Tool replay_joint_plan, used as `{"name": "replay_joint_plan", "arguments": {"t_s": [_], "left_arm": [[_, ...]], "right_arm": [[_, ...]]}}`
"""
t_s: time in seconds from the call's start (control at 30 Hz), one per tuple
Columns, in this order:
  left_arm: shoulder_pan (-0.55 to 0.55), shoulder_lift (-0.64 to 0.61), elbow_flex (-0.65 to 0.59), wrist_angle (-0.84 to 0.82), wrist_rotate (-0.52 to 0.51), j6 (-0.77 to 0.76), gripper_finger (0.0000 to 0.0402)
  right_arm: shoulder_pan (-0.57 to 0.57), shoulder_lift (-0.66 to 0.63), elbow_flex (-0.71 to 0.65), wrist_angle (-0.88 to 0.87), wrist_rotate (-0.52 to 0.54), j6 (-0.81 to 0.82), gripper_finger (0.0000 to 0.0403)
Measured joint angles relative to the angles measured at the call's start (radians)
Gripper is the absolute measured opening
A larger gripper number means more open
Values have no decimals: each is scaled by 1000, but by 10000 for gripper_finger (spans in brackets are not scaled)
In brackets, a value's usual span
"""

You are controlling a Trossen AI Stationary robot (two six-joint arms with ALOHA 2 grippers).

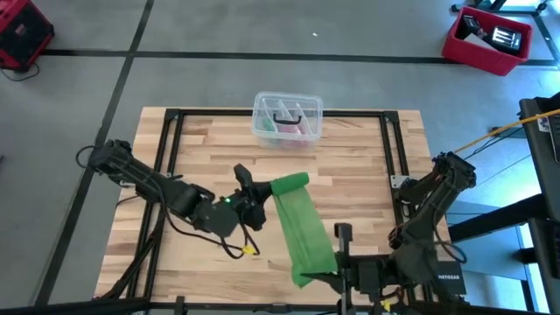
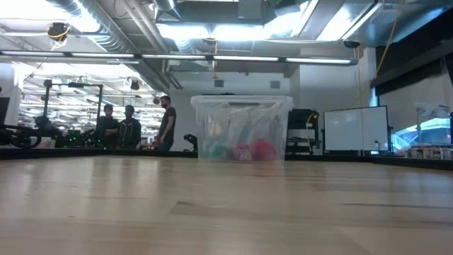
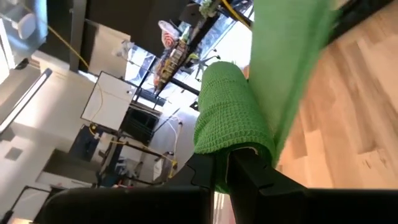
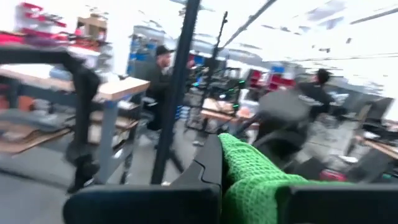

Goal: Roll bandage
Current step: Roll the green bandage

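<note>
Right now my left claw (image 1: 262,194) is clenched on the bandage's (image 1: 302,229) rolled end at twelve o'clock. My right claw (image 1: 337,273) is clamped on its six o'clock tail. It looks soft and stretchy, so I'd hold only the ends.

Bright overhead ceiling lights; right wrist view heavily motion-blurred.

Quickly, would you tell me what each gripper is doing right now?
Left gripper: shut on the rolled end of the bandage.
Right gripper: shut on the bandage's other end.
</note>
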Motion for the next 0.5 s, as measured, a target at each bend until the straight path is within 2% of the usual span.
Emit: {"name": "replay_joint_plan", "arguments": {"t_s": [0.17,0.4,0.5], "left_arm": [[-12,55,0,3,24,-21,17],[-46,116,0,7,90,-51,17],[-66,121,0,4,148,-83,17]], "right_arm": [[-16,0,73,-1,104,-101,3],[-47,-14,138,-56,192,-184,3],[-68,-42,139,-73,212,-190,3]]}}
